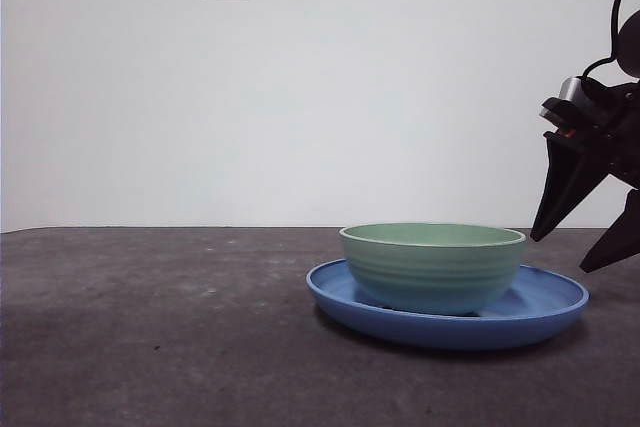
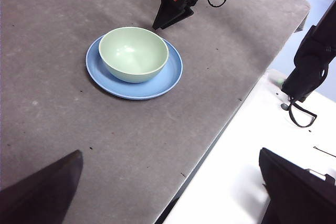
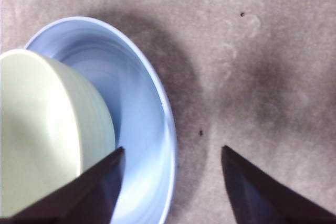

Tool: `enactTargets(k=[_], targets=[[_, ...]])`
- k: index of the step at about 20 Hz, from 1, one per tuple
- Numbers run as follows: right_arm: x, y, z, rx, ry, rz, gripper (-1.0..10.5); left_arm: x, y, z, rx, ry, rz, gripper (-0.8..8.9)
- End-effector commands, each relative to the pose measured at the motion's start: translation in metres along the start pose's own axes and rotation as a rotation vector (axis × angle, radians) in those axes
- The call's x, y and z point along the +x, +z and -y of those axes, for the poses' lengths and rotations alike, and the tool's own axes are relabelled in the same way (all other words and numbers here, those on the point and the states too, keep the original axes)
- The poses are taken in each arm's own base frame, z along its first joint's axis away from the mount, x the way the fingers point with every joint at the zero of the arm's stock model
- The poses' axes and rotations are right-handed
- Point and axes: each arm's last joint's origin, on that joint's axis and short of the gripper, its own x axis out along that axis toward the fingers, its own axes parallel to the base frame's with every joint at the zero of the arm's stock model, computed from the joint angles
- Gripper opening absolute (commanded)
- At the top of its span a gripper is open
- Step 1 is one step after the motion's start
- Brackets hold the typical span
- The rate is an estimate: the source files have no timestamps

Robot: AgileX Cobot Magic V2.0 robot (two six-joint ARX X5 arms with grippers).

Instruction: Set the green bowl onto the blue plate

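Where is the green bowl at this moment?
The green bowl sits upright on the blue plate, right of centre in the front view. The right pincer, open and holding nothing, hangs just beside the plate's right rim.

The green bowl [image 1: 433, 267] is pale mint with faint horizontal ribs and a lighter rim. The blue plate [image 1: 540, 309] is a glossy medium blue with a paler edge. The worktop [image 1: 150, 327] is mottled dark grey-brown, flecked with small dark specks. The right tool [image 1: 585, 232] is black, with a small red spot on its body.
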Motion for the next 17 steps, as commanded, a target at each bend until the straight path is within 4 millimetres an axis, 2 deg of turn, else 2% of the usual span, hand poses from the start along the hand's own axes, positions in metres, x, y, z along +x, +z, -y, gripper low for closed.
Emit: enactTargets(k=[1, 9, 14, 17], targets=[[0.002, 0.004, -0.002, -0.036, 0.017, 0.002, 2.7, -0.001, 0.002, 0.001, 0.026, -0.013, 0.013, 6.80], [0.006, 0.004, -0.002, -0.043, 0.047, -0.012, 2.7, -0.001, 0.002, 0.001, -0.020, -0.014, 0.014, 6.80], [0.023, 0.002, 0.007, -0.011, 0.065, -0.066, 2.6, -0.001, 0.002, 0.001, -0.031, -0.014, 0.014, 6.80], [0.031, 0.000, 0.010, 0.001, 0.065, -0.093, 1.9, -0.001, 0.002, 0.001, -0.031, -0.014, 0.013, 6.80]])
